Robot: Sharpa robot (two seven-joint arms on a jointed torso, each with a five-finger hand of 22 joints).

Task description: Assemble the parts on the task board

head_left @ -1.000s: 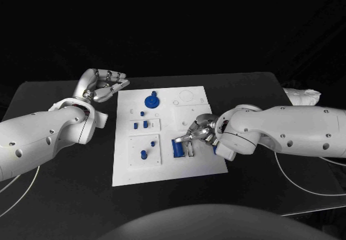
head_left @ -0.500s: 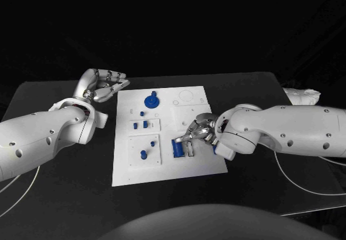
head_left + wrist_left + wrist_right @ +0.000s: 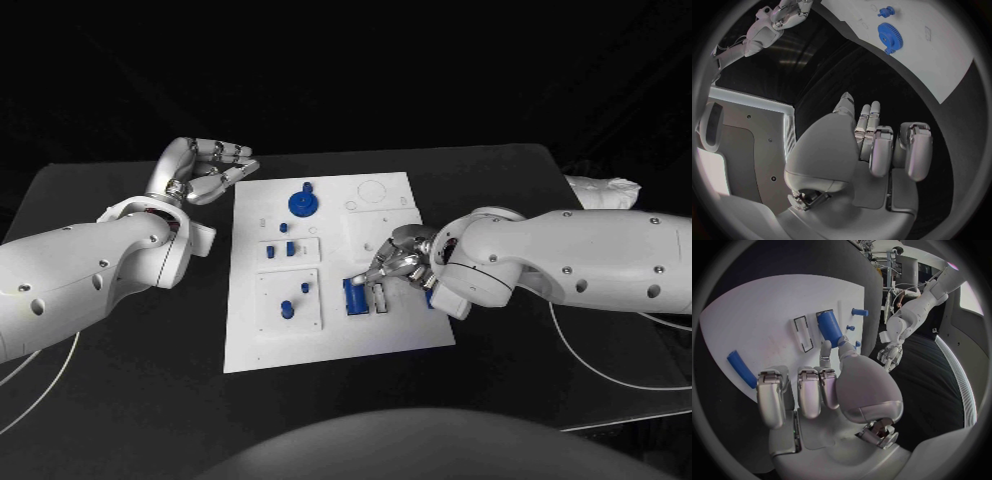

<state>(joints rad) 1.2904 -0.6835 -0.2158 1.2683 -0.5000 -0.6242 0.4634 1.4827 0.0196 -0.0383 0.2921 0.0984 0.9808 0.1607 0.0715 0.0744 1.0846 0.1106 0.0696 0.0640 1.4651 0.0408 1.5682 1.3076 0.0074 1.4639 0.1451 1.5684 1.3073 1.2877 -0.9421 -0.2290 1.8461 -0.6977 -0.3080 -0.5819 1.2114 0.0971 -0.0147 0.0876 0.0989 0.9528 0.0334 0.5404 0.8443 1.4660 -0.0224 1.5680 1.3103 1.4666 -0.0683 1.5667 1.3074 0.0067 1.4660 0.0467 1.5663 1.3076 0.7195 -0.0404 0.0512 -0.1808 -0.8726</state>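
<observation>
The white task board [image 3: 332,330] lies in the middle of the black table. On its right part, a blue block [image 3: 353,295] lies flat beside an empty rectangular slot [image 3: 803,333]. My right hand [image 3: 398,264] hovers over that spot. Its thumb tip touches the near end of the blue block [image 3: 829,326], and its other fingers are curled in. My left hand [image 3: 211,167] sits at the board's far left corner with its fingers curled and nothing in them. A blue gear [image 3: 303,203] stands at the far end of the board.
Small blue pegs [image 3: 290,248] stand in the board's left panels, and another blue piece [image 3: 287,309] lies nearer me. A blue bar [image 3: 741,368] lies on the board beside my right hand. Bare black table surrounds the board.
My right hand's fingers have stayed still at the blue block. My left hand has not moved.
</observation>
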